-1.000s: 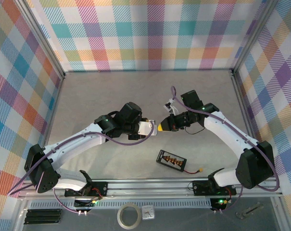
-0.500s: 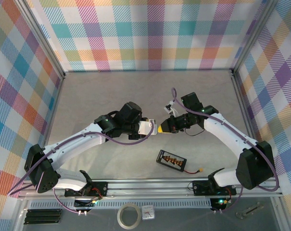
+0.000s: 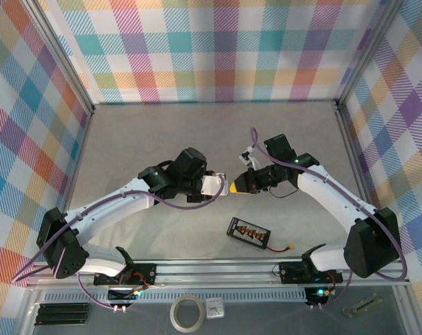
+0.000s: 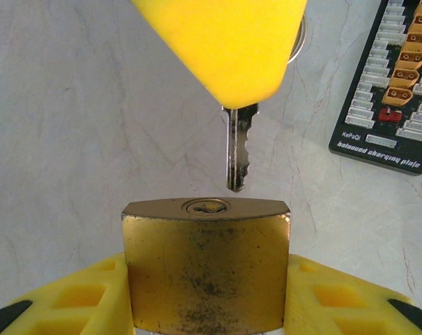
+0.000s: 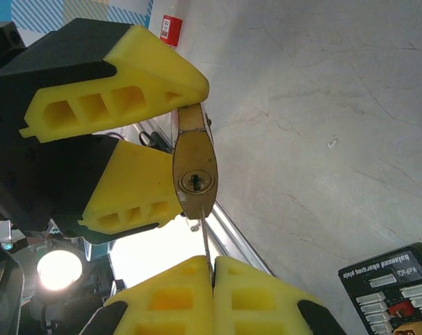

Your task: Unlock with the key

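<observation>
Grips the brass padlock in the left gripper's jaws, keyhole facing the right gripper. Pinches the key in the closed right jaws, tip just short of the keyhole. Keeps both grips and that gap as a second ago.

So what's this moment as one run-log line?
left hand: holds padlock | right hand: shut on key | key tip: just short of keyhole, not in | lock: not yet opened
</observation>
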